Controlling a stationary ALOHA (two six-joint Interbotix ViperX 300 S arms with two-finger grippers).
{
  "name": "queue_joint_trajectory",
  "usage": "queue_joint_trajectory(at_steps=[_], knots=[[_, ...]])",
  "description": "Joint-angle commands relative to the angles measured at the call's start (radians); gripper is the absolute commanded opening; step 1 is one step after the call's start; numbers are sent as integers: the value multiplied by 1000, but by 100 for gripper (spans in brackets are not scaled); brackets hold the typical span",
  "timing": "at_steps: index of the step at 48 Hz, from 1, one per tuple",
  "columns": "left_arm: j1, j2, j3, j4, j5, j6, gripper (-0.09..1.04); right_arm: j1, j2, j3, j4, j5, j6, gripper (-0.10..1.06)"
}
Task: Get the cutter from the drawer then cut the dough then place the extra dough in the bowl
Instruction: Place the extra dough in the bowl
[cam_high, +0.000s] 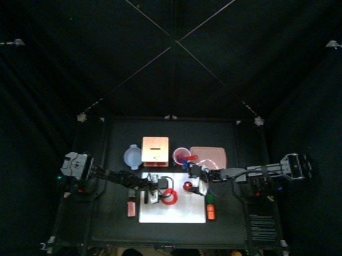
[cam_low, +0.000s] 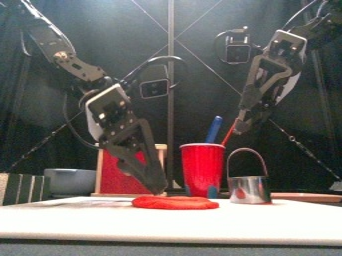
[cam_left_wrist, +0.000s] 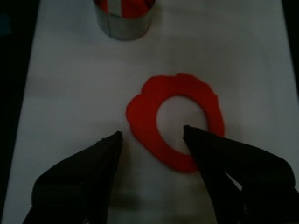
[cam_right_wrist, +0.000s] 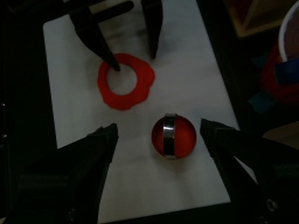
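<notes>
Nearest you, the white board (cam_left_wrist: 65, 87) carries the dough ring (cam_low: 175, 203), lying flat with its middle cut out. Your left gripper (cam_left_wrist: 153, 134) is low over the ring's left part, jaws spread apart and holding nothing; whether a tip touches the dough you cannot tell. Just to the ring's right the cutter (cam_low: 249, 185) stands upright on the board, and red shows inside it. Your right gripper (cam_right_wrist: 162, 128) hangs well above the cutter, jaws wide and empty. Behind stands the red cup (cam_low: 203, 168) with a blue knife (cam_low: 214, 128); further left are the wooden box (cam_low: 123, 170) and then the bowl (cam_low: 67, 181).
</notes>
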Motion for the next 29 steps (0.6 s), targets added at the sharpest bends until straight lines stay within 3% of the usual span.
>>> queue_joint_trajectory(at_steps=[1, 16, 29], knots=[[6, 21, -40, 49, 20, -3, 93, 14, -21, -3, 2, -21, 0, 103], [6, 37, -29, 100, 40, -2, 91, 26, -21, -2, 6, -35, 0, 103], [9, 48, -25, 121, 67, -2, 71, 26, -15, -2, 15, -41, 0, 103]])
